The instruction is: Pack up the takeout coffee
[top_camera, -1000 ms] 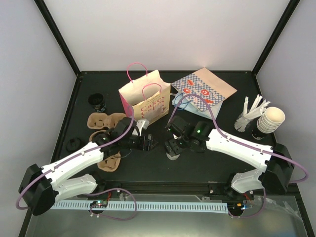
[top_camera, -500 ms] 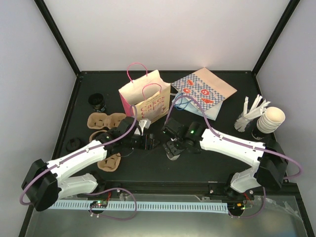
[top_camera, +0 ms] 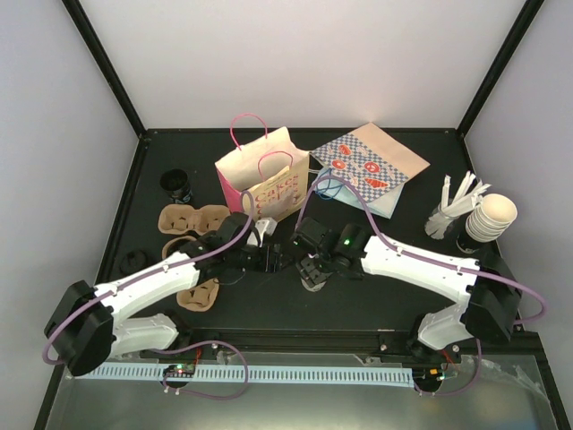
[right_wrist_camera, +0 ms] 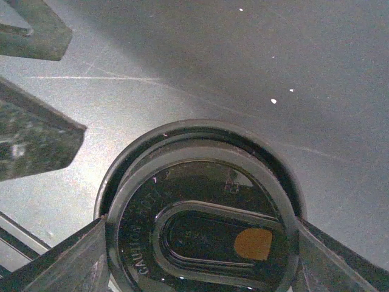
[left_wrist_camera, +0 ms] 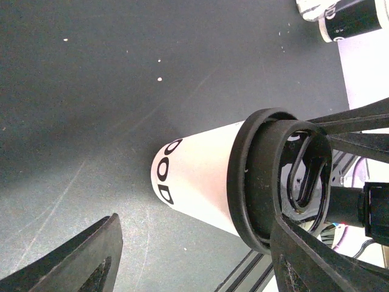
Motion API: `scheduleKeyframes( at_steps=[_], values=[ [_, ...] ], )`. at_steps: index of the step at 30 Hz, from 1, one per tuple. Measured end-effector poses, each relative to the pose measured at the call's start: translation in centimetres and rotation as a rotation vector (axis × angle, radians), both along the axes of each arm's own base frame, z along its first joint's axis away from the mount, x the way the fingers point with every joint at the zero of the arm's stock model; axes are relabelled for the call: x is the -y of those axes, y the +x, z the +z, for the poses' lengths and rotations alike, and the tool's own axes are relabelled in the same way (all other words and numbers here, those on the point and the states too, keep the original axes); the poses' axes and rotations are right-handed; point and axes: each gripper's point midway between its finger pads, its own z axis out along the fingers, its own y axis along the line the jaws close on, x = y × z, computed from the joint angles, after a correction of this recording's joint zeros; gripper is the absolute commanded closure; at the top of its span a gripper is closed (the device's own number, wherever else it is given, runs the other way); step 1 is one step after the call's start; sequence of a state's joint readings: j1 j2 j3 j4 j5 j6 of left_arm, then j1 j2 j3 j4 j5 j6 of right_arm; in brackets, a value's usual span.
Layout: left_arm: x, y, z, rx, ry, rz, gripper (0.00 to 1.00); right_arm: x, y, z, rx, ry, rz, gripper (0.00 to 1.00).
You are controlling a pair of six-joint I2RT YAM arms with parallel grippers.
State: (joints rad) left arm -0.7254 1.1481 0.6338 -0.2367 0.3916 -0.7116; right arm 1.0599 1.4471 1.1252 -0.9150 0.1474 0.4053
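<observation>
1. We see the takeout coffee (left_wrist_camera: 194,176) upright on the bench (top_camera: 269,309) with its black lid (left_wrist_camera: 261,176) on, near the pink bag (top_camera: 264,179) and not in it.
2. Right gripper (right_wrist_camera: 199,234) sits over the lid, fingers flanking the rim, likely for a top lift. We cannot tell whether it is clamped or only touching.
3. Left gripper (top_camera: 273,260) has its jaws apart beside the cup, no contact. We judge it is there to steady things.
</observation>
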Motion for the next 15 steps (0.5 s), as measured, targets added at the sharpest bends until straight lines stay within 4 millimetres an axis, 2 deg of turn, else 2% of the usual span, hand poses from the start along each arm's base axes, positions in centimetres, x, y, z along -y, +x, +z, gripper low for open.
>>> scheduleKeyframes(
  at_steps=[10,15],
  values=[
    [0.9,0.0,-0.9,-0.044,-0.019,-0.023,0.34,0.0,-0.6,0.0,0.013,0.030,0.086,0.26],
    [1.2,0.2,-0.7,-0.042,-0.037,-0.023,0.35,-0.1,-0.8,0.0,0.018,0.041,0.121,0.26]
  ],
)
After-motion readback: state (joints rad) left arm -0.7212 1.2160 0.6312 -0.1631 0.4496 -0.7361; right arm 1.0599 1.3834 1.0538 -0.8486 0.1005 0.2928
